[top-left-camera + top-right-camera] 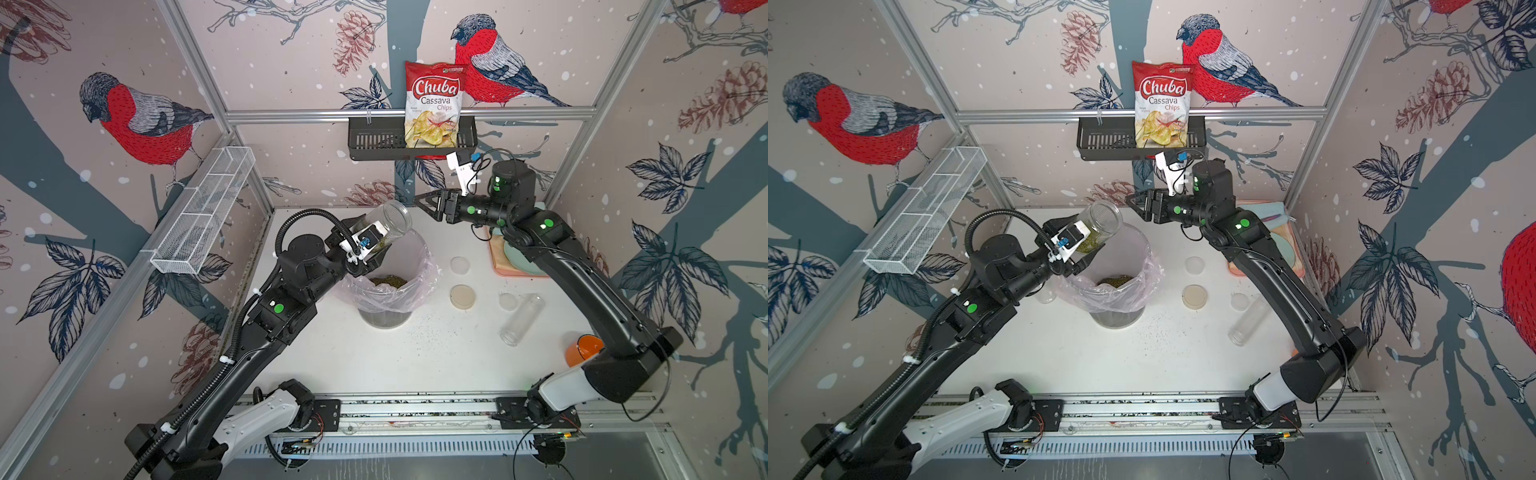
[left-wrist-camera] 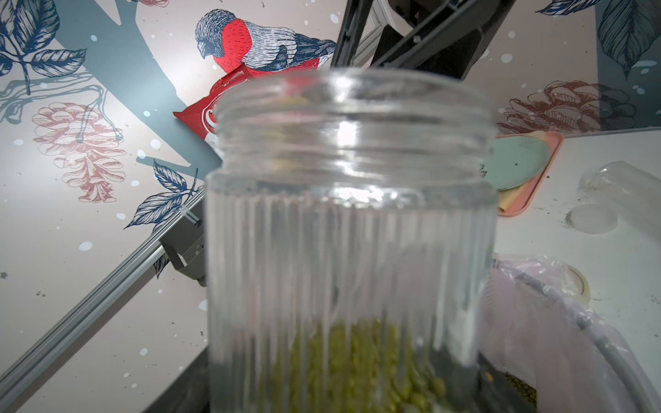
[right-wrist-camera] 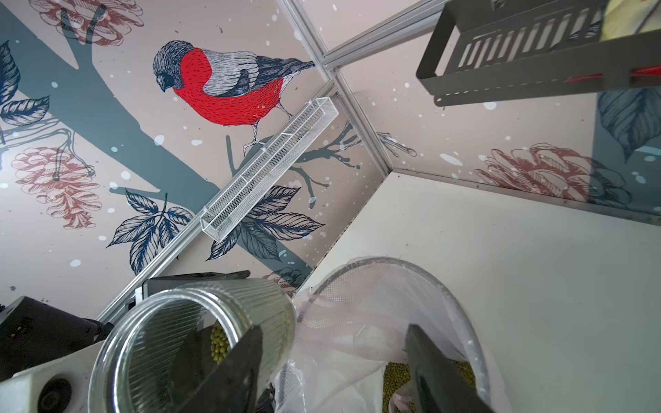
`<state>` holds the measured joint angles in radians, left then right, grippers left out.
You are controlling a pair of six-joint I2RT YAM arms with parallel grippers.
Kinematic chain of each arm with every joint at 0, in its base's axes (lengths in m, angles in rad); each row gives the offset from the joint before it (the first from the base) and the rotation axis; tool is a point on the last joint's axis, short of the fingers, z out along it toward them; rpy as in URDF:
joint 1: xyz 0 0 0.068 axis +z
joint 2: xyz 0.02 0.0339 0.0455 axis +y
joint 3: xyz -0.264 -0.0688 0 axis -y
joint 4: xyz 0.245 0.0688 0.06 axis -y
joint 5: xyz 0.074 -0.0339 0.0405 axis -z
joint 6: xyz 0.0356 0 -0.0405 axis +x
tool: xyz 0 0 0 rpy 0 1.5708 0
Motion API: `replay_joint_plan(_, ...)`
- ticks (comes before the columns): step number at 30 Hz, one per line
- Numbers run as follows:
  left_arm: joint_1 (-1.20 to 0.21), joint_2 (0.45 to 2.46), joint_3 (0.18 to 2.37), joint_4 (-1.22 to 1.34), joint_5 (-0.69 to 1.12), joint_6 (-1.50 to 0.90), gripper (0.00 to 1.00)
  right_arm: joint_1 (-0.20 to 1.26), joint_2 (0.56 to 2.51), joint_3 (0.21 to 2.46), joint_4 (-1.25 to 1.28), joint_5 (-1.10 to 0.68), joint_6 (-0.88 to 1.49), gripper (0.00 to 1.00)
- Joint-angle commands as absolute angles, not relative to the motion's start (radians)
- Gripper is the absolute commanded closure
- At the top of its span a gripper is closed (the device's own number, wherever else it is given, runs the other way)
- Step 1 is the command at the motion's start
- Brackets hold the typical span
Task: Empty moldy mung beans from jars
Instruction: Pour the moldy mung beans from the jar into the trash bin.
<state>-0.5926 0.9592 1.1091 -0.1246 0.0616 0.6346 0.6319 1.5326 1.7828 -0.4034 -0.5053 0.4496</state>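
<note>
Two black jointed arms, the left arm (image 1: 253, 370) and the right arm (image 1: 602, 291), are mounted on black plates (image 1: 328, 415) on a silver rail (image 1: 415, 409) at the 6 o'clock edge of the desk (image 1: 374, 365). Each has a white shell (image 1: 257, 415) on its lowest link, round green dots (image 1: 278, 308) at the joints and a white camera bracket (image 1: 372, 232) with a blue plug (image 1: 365, 241). A ribbed black hose (image 1: 309, 211), bound by white ties (image 1: 226, 360), follows the left arm; thin black wires (image 1: 668, 386) loop off the right arm. The fingers (image 3: 236, 368) are flat black wedges.

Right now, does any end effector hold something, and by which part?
The left end effector holds the ribbed jar by its lower body, near the base, where the mung beans sit. The right end effector holds nothing.
</note>
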Motion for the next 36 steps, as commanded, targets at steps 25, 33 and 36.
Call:
replay_joint_plan(25,-0.6,0.874,1.093,-0.215,-0.252,0.913,1.0,0.713,1.795,2.04,-0.538,-0.374,0.346,0.36)
replay_joint_plan(33,-0.619,0.882,1.086,-0.237,-0.321,0.974,1.0,0.74,1.877,2.12,-0.592,-0.361,0.314,0.35)
replay_joint_plan(36,-0.626,0.884,1.081,-0.225,-0.349,0.999,1.0,0.752,1.9,2.155,-0.615,-0.345,0.303,0.36)
